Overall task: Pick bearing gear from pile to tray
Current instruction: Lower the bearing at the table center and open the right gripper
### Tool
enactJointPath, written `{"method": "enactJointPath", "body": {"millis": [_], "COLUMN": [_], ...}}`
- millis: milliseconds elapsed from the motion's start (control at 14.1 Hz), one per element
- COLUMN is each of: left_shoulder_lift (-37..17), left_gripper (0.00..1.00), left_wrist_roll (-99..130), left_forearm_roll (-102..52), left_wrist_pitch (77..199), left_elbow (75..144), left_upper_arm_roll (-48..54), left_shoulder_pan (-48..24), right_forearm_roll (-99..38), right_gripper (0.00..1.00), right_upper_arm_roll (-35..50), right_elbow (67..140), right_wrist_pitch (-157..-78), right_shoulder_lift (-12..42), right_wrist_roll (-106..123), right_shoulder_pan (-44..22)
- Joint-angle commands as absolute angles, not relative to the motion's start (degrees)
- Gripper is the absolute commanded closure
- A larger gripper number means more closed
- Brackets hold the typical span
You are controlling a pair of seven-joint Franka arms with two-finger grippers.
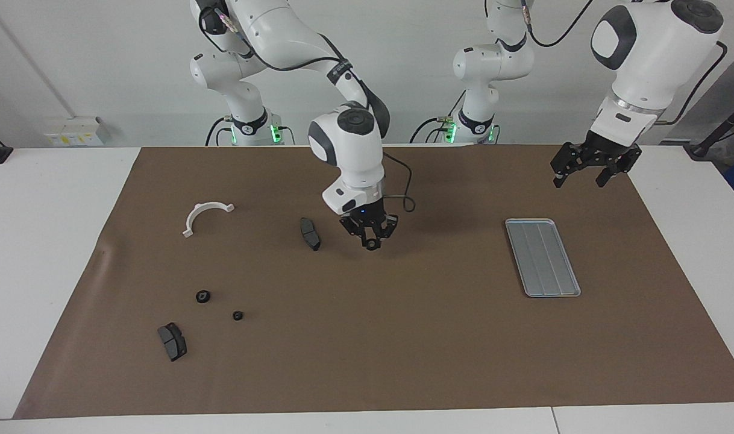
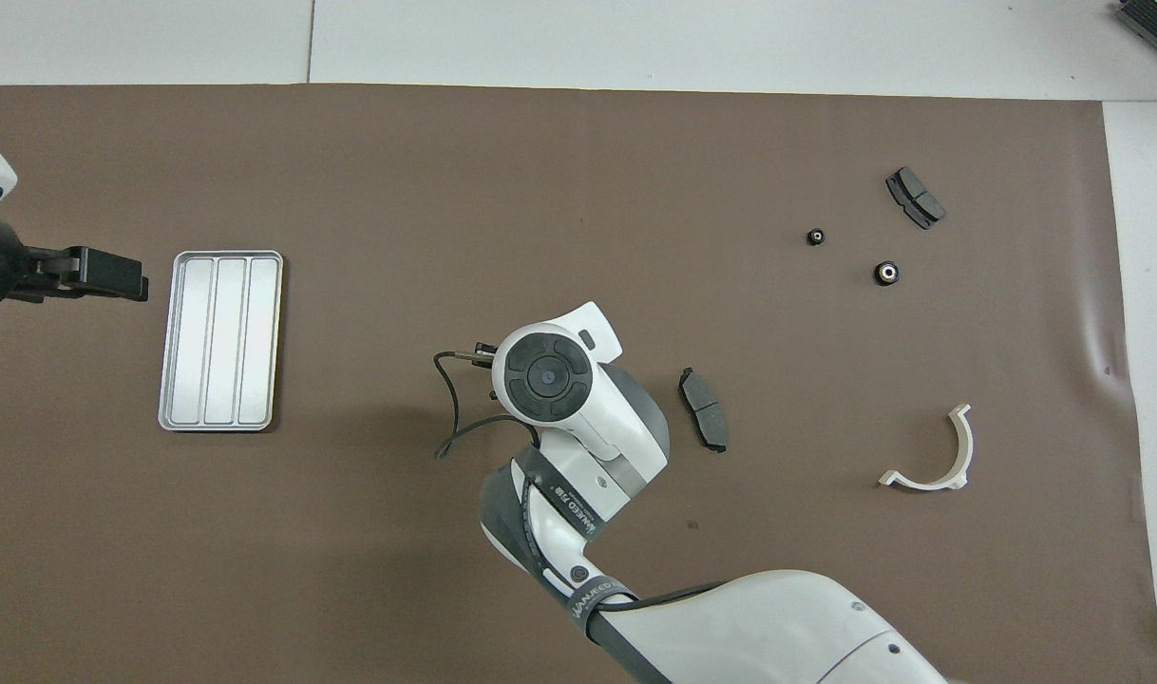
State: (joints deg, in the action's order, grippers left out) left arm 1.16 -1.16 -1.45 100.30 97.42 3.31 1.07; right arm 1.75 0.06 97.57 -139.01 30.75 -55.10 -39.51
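Bare mat btwn right gripper, tray

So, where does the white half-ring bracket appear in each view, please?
Facing view: the white half-ring bracket lies at the picture's left, above the middle.
Overhead view: the same bracket lies at the picture's right, below the middle.
Shared landmark: the dark grey pad lying between the bracket and the right gripper.
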Motion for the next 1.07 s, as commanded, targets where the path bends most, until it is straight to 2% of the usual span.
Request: {"method": "enactJointPath", "body": {"millis": [0,71,142,427,498,711,995], "left_shoulder_lift": [1.7,1.7,1.7,1.9,2.0,2.5,3.2], "left_gripper": [0.0,0.0,0.0,0.0,0.0,0.0,0.0], "left_wrist_roll": [-1.9,-1.9,-1.9,-1.8,-1.8,-1.4,-1.6], "left_forearm_roll": [-0.9,-0.9,-0.9,-0.9,-0.9,-0.9,-0.9], "left_wrist_pitch": [99.6,99.1,99.1,99.1,99.1,98.3,98.4], "left_elbow": [97.0,97.0,97.0,97.0,97.4,98.3,99.4], "left_upper_arm_roll": [3.8,3.8,3.8,3.8,3.7,3.8,3.8], "left_shoulder_pan": [0.9,0.9,1.0,1.0,0.9,1.2,1.0], "right_forearm_roll": [3.0,3.0,3.1,8.5,9.0,9.5,9.4], "right_gripper": [0.72,0.12,0.0,0.0,0.0,0.0,0.0], "right_upper_arm_roll": [-0.1,-0.1,-0.3,-0.6,-0.9,-0.8,-0.6], "right_elbow": [96.9,96.9,96.9,96.7,96.8,97.8,97.9], "right_wrist_pitch": [-138.6,-138.6,-138.3,-135.0,-133.9,-129.2,-123.1], "right_shoulder_lift": [30.7,30.7,30.6,29.5,27.8,20.9,16.1], "right_wrist_roll": [-56.5,-56.5,-56.6,-58.6,-58.5,-54.2,-40.2], "right_shoulder_pan": [-39.3,-39.4,-39.6,-39.4,-38.7,-32.8,-24.1]}}
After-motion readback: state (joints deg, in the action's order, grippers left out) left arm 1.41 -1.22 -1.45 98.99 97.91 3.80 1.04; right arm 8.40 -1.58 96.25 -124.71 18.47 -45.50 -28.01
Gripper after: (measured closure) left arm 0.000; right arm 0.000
